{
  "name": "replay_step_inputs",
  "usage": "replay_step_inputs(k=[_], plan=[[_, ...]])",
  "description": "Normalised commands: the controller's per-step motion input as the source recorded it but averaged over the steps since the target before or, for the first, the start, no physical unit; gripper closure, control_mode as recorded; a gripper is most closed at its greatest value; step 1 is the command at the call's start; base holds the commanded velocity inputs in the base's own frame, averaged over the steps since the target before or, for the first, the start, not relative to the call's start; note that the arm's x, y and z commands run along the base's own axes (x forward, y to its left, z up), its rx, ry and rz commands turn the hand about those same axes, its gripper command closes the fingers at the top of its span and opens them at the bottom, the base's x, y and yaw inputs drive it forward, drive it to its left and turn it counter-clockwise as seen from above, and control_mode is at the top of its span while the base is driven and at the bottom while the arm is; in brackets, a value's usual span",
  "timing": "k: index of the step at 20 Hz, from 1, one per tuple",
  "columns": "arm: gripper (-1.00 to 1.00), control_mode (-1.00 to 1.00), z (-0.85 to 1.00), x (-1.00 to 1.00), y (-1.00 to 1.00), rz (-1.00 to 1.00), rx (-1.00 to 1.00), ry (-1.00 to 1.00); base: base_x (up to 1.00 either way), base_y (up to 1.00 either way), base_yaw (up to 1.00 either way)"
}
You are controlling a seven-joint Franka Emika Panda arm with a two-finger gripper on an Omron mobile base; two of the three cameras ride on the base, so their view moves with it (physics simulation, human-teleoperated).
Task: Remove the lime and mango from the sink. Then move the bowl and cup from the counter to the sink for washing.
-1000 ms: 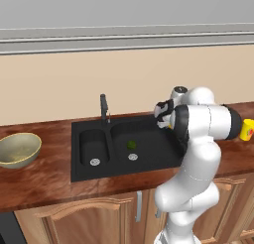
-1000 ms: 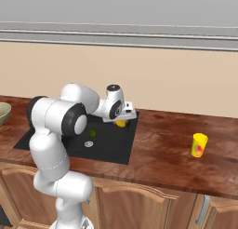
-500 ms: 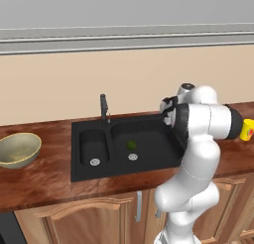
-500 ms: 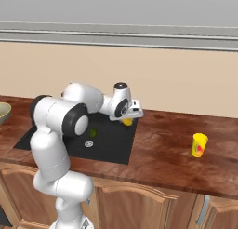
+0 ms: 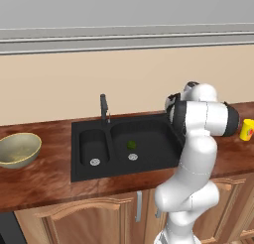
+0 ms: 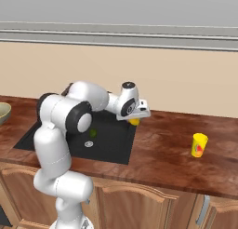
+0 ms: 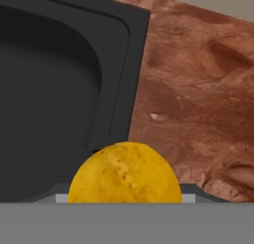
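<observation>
My gripper (image 6: 135, 117) is shut on the mango (image 6: 134, 122), a yellow-orange oval fruit, and holds it just above the right rim of the black sink (image 6: 111, 151). In the hand view the mango (image 7: 125, 176) sits low in the middle, over the line where the sink (image 7: 49, 89) meets the counter (image 7: 198, 89). The small dark green lime (image 5: 131, 145) lies in the large basin near its drain, and the right base view has the lime (image 6: 93, 133) beside my arm. The olive-tan bowl (image 5: 17, 149) stands far left on the counter. The yellow cup (image 6: 199, 145) stands to the right.
A dark faucet (image 5: 103, 108) rises behind the divider between the two basins. Reddish-brown counter (image 6: 162, 153) stretches between the sink's right rim and the cup. A beige wall runs behind the counter, and light wooden cabinets (image 5: 99, 218) are below it.
My hand has carried the mango to the right, from over the large basin to the sink's right rim. The lime, bowl and cup have stayed put.
</observation>
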Motion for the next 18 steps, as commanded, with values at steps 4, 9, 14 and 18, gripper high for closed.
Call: replay_step_inputs(k=[4,9,14,18], plan=[[1.0,-1.0,0.0,0.1,-0.32,-0.01,0.0,0.01,0.0,0.0,0.0],[1.0,-1.0,0.0,0.09,-0.31,0.0,0.0,0.01,0.0,0.0,0.0],[1.0,-1.0,0.0,0.07,-0.34,0.0,0.03,0.04,0.0,0.0,0.0],[1.0,-1.0,-0.02,0.01,-0.28,0.0,0.01,0.02,0.0,0.0,0.0]])
